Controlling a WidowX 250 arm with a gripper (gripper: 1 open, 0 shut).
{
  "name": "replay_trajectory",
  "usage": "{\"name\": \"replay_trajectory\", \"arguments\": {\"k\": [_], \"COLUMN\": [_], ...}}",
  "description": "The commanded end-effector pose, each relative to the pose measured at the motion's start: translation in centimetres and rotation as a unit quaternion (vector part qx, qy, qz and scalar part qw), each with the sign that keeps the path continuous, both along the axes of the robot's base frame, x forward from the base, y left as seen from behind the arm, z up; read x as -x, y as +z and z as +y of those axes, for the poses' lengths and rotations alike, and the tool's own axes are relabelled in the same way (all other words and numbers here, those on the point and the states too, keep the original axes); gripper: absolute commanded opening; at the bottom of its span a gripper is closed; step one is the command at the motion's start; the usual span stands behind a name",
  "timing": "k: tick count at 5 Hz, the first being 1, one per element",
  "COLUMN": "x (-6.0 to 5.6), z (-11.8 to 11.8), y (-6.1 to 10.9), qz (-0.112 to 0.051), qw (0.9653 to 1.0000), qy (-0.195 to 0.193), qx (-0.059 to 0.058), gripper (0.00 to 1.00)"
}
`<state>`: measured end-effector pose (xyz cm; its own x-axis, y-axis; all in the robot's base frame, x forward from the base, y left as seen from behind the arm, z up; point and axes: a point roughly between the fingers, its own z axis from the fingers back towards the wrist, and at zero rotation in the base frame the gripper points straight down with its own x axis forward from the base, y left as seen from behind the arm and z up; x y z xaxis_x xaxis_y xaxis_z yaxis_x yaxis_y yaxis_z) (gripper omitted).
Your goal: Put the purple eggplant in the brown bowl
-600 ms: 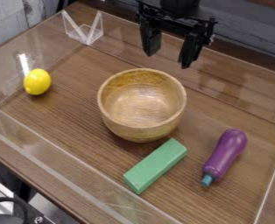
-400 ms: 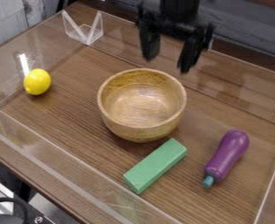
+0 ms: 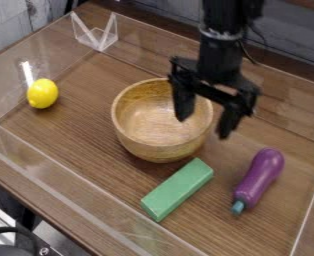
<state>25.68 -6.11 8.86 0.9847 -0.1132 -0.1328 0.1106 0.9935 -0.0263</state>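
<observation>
Light-brown wood with visible grain forms the brown bowl (image 3: 160,122), which is placed near the middle of the table (image 3: 66,140). Nothing is seen inside the bowl, although a part of its right inner wall is covered by the black gripper (image 3: 208,113). The gripper is pointed downward and its fingers are spread wide, with nothing held between them; one finger is seen in front of the right rim of the bowl and the other just outside it, on the right. Whether the rim is touched cannot be told.

The purple eggplant (image 3: 259,176) is laid on the table toward the right edge, near the front right corner, apart from the bowl, with its blue stem end turned to the front. A green block (image 3: 177,189) is laid between the bowl and the front edge, just left of the eggplant. A yellow lemon (image 3: 42,94) is seen close to the left edge.

Compared with the earlier frames, the gripper is brought down from the back edge to the right side of the bowl. The bowl, eggplant, block and lemon are not moved.
</observation>
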Motion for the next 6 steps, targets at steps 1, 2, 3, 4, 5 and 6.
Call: {"name": "replay_trajectory", "arguments": {"k": [1, 2, 3, 4, 5, 6], "x": [0.1, 0.4, 0.5, 0.4, 0.3, 0.1], "z": [-2.7, -4.2, -5.3, -6.1, -6.8, -7.2], "y": [0.4, -0.2, -1.1, -2.1, -2.9, -3.7], "qz": [-0.039, -0.044, -0.046, -0.045, -0.044, -0.041], "qw": [0.9990, 0.9986, 0.9984, 0.9984, 0.9985, 0.9986], "qy": [-0.017, -0.025, -0.028, -0.030, -0.031, -0.032], "qx": [0.012, 0.016, 0.019, 0.017, 0.013, 0.009], "gripper": [1.00, 1.00, 1.00, 1.00, 1.00, 1.00]}}
